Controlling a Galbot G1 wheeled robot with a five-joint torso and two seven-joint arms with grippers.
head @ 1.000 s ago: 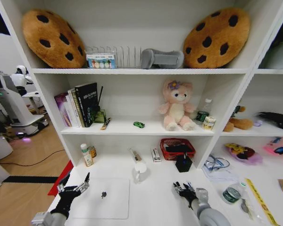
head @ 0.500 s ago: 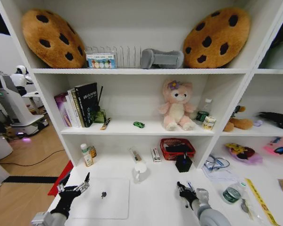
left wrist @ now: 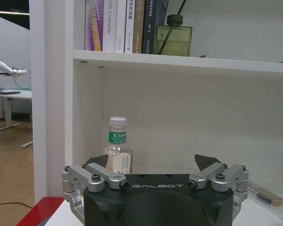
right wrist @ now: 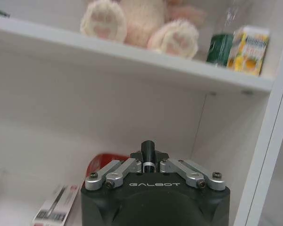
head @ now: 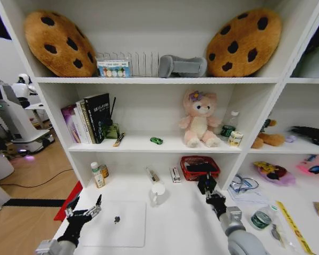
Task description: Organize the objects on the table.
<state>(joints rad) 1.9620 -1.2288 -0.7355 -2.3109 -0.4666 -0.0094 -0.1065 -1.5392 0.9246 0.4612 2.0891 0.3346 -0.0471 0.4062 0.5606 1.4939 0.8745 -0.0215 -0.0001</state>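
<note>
I see my right gripper (head: 212, 196) raised before the red basket (head: 200, 161) at the desk's (head: 175, 223) back, jaws closed on a black pen (right wrist: 147, 151); my left gripper (head: 84, 214), jaws spread empty, hovers at the silver laptop's (head: 119, 226) left edge.
</note>
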